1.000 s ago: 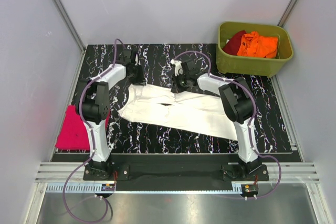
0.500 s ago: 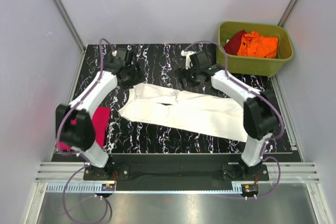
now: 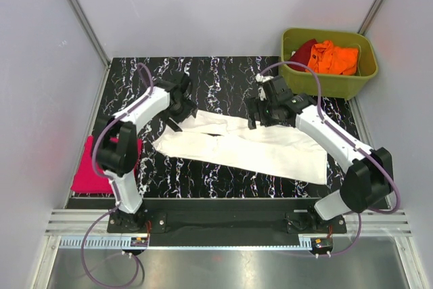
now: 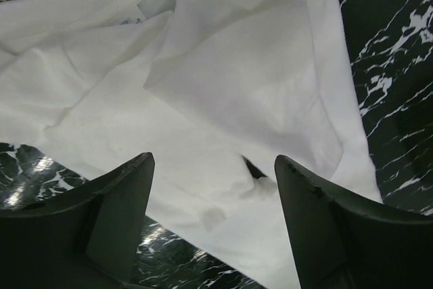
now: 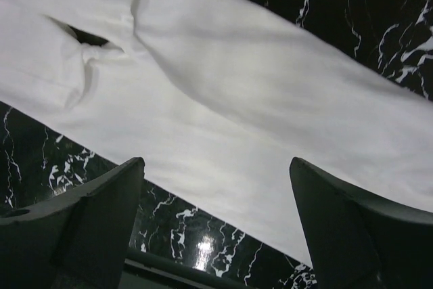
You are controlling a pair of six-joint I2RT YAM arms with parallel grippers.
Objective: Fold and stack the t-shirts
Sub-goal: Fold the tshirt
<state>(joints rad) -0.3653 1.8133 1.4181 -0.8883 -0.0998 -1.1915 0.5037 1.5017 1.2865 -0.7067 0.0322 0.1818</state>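
Note:
A white t-shirt [image 3: 243, 145] lies folded into a long band across the middle of the black marble table [image 3: 210, 72]. My left gripper [image 3: 177, 114] hovers open over the shirt's left end, and my right gripper [image 3: 256, 116] hovers open over its far edge near the middle. In the left wrist view the white t-shirt [image 4: 223, 86] fills the frame, rumpled, and the left gripper [image 4: 213, 170] holds nothing. The right wrist view shows the smooth white t-shirt [image 5: 257, 86] below the empty right gripper [image 5: 216, 167]. A folded magenta t-shirt [image 3: 88, 167] lies at the table's left edge.
An olive-green tub [image 3: 325, 84] stands at the back right with an orange t-shirt [image 3: 331, 59] and a dark red one [image 3: 303, 51] inside. Grey walls close in the table on three sides. The arm bases stand along the near edge.
Both grippers opened and let go of the white shirt's far edge. The right gripper has moved right along the shirt. The left one rose and came back over the left end.

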